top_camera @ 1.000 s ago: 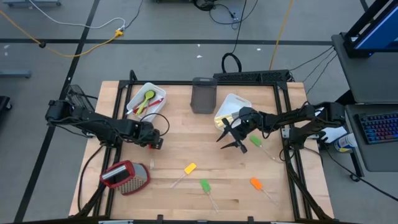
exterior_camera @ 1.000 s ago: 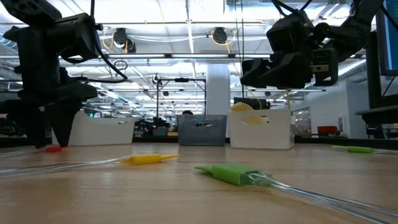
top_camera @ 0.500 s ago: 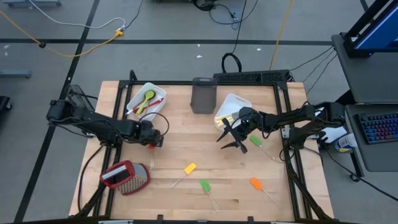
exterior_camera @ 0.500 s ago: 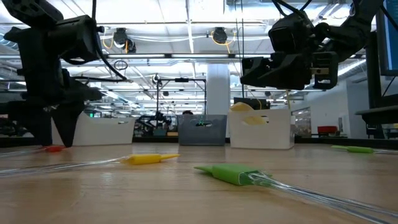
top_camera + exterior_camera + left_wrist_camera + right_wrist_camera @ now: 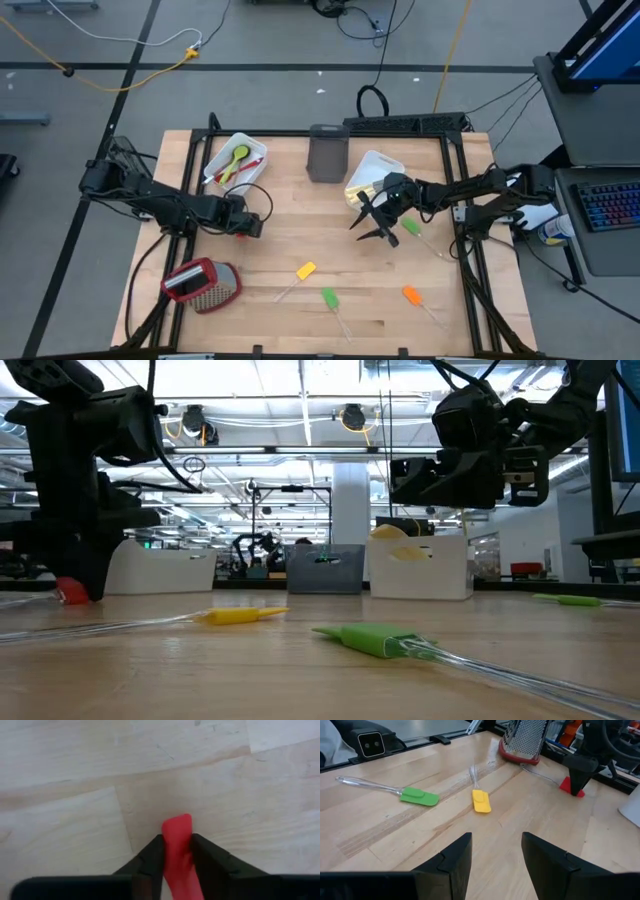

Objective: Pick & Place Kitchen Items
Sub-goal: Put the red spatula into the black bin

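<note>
Left gripper [image 5: 176, 851] jaws clenched on red spatula [image 5: 177, 845] at the worktop [image 5: 300, 235]. Lift straight, mind the trailing handle. Right gripper [image 5: 495, 851] waits, jaws released.

Grey floor [image 5: 280, 90] with cables, wooden table [image 5: 300, 245], ceiling strip lights [image 5: 300, 400], white pillar [image 5: 350, 505].

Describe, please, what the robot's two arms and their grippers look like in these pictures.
Both arms are dark, near black, built of jointed segments with black cables looping beside them. The left gripper ends in two dark, flat-sided fingers that taper toward their tips. The right gripper has two similar dark wedge-shaped fingers, broad at the base. From table height, both wrists look like bulky black blocks. No markings are legible.
</note>
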`<state>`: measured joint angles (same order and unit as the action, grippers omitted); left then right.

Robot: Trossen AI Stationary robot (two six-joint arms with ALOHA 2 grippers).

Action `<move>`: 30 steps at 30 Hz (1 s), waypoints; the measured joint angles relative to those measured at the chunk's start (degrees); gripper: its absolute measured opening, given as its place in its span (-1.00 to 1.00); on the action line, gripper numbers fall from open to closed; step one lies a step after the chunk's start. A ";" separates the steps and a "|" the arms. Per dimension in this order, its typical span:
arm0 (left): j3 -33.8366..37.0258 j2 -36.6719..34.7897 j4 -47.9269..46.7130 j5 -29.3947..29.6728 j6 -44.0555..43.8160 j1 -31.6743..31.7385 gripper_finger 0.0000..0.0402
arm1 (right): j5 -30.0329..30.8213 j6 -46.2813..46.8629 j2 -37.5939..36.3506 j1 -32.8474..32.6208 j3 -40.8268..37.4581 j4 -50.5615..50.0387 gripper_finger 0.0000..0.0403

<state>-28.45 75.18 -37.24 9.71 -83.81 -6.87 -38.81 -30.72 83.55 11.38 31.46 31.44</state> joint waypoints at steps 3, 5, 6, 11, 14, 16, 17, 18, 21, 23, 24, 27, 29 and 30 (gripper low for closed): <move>0.07 0.01 0.68 0.79 -0.15 -0.01 -0.75 | 0.00 -0.01 0.00 0.00 0.00 0.00 -0.18; 0.07 0.02 1.18 1.36 -0.41 -0.02 -0.88 | -0.01 -0.07 0.00 0.00 0.00 -0.01 -0.18; 0.07 0.02 1.38 1.76 -0.67 -0.04 -0.93 | -0.01 -0.11 0.00 0.00 0.00 0.00 -0.18; -1.86 0.29 2.55 3.97 -0.22 -0.02 -0.92 | 0.00 -0.44 0.00 -0.02 0.00 0.58 -0.18; -5.27 0.36 4.76 7.11 2.62 0.00 -0.96 | -0.02 -0.60 0.00 -0.01 0.00 0.84 -0.18; -7.57 0.25 6.13 9.86 5.59 0.04 -0.97 | -0.02 -0.61 0.00 -0.02 0.00 0.87 -0.18; -8.63 0.42 6.61 11.22 7.31 0.04 -0.96 | -0.02 -0.57 0.00 -0.02 0.00 0.88 -0.18; -9.86 0.44 7.15 12.46 9.50 0.06 -0.95 | -0.04 -0.55 0.00 -0.02 0.00 0.87 -0.18; -14.01 0.26 11.18 15.75 16.23 0.48 -0.95 | -0.04 -0.45 0.00 -0.03 0.00 0.86 -0.18; -16.50 0.24 12.72 17.10 20.76 1.00 -0.97 | -0.02 -0.01 0.00 -0.04 0.00 0.80 -0.18; -17.51 0.24 13.46 17.75 23.13 1.29 -0.97 | -0.04 0.21 0.00 -0.02 -0.02 0.64 -0.18; -21.03 0.21 18.12 19.07 30.55 2.48 -0.94 | -0.04 1.64 0.00 -0.04 -0.02 0.05 -0.18; -22.49 0.16 22.18 19.33 36.90 3.63 -0.93 | -0.02 2.47 0.00 -0.02 -0.02 -0.36 -0.18; -22.81 0.22 24.77 19.33 40.26 4.25 -0.94 | -0.04 3.13 0.00 -0.02 -0.02 -0.60 -0.18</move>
<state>-51.26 75.40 -12.47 29.04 -43.54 -2.63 -38.85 -27.59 83.55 11.35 31.44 30.84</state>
